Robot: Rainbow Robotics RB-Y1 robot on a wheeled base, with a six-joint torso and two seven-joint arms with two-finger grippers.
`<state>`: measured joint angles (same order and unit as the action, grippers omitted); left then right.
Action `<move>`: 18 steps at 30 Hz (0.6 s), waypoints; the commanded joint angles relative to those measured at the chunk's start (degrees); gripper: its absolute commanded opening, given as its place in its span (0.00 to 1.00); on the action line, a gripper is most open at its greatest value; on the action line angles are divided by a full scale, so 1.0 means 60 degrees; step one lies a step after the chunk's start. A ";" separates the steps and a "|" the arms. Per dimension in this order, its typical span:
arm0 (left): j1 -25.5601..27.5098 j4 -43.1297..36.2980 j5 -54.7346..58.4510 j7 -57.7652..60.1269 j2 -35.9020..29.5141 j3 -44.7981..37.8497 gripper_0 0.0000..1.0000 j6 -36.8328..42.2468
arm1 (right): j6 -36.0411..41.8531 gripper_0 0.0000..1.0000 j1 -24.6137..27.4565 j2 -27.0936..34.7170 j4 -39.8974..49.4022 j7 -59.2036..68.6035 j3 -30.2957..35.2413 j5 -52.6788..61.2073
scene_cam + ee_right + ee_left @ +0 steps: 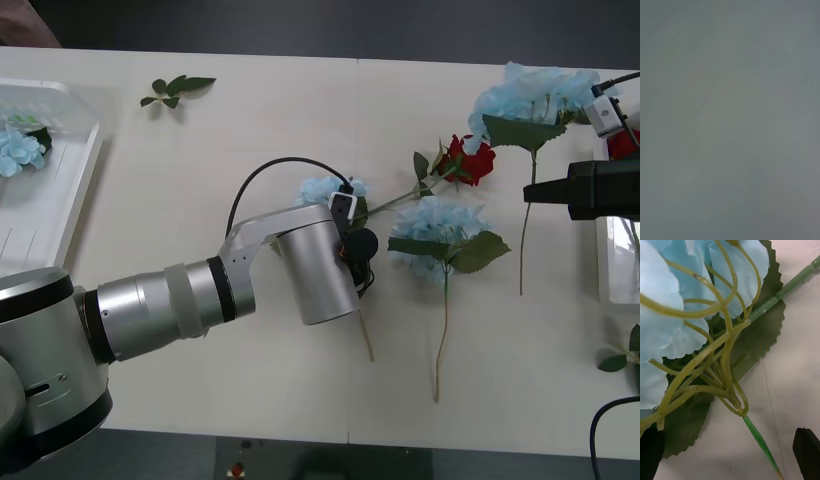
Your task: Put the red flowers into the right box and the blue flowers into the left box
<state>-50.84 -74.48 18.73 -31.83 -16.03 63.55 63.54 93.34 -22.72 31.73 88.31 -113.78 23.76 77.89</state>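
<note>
Left gripper (730,453) is hanging low over a blue flower (322,188) at mid-table, black fingers (808,453) spread to either side of its stem (760,440), not yet pinching. In the left wrist view the stem is running between the fingers just below the point where the thin branches fan out into the pale petals; probable reason for that spot: the stem is the one firm part, and gripping it near the head keeps the bloom from swinging. The wrist is covering most of this flower in the front view; only part of the head is peeking out beyond it.

Nearby, a second blue flower (438,222) is lying just to the right, stem toward the table's near edge. A red flower (468,160) is lying beyond it, its stem slanting back toward the gripper. A third blue flower (530,100) is held up by the right gripper at the far right.

Left box (85,180) is at the left edge, already holding a blue flower (15,150). Right box (604,250) is at the right edge.

Right gripper (535,192) is waiting over the right side, near the right box; finger state cannot be told.

Judgement: pre-grasp on a blue flower, closing next.
</note>
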 commanded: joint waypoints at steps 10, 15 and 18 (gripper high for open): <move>-0.0316 -0.0111 -0.0075 0.0413 0.0225 0.0322 0.22 -0.0131 | -0.0234 0.00 -0.0520 0.0234 0.0297 0.0009 -0.0518 0.3834; -0.0316 -0.0111 -0.0075 0.0471 0.0225 0.0322 0.00 -0.0161 | -0.0322 0.00 -0.0681 0.0161 0.0297 0.0258 -0.0884 0.4655; -0.0331 -0.0125 -0.0075 0.0530 0.0225 0.0322 0.00 -0.0161 | -0.0336 0.00 -0.0813 -0.0030 0.0297 0.0565 -0.0899 0.4845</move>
<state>-51.05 -74.49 18.18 -30.37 -16.02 65.50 63.35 91.44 -25.71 31.72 88.31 -113.64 17.43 105.75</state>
